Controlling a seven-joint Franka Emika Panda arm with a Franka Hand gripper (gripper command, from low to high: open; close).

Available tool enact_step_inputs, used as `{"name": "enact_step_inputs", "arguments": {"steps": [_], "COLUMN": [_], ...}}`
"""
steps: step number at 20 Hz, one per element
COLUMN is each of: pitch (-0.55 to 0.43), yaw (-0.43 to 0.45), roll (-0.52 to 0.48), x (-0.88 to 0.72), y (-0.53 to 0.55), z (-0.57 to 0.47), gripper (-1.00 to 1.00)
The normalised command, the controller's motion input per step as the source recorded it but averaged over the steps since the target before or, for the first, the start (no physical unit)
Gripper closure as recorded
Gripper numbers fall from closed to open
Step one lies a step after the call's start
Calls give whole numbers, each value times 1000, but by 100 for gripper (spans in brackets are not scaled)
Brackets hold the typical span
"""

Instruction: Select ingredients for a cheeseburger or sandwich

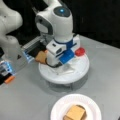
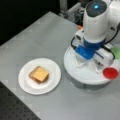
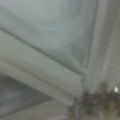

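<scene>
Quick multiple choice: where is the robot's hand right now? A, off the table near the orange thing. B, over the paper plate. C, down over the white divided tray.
C: in both front views the hand sits low over the divided tray, away from the paper plate holding the stacked pieces.

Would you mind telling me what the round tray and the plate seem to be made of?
Tray: probably hard white plastic; smooth, faintly glossy, with moulded dividers. Plate: likely paper; matte white, thin rim. It carries a stack. The gripper is down over the tray.
</scene>
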Motion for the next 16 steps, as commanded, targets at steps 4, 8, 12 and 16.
{"name": "enact_step_inputs", "arguments": {"steps": [4, 8, 12, 16], "pitch": [-185, -134, -112, -98], "yaw": [-31, -7, 19, 20], "roll": [-21, -5, 28, 42], "x": [-156, -206, -259, -282], "y": [-30, -31, 29, 122], "z": [-172, -122, -67, -21], "gripper": [-100, -100, -100, -100]}}
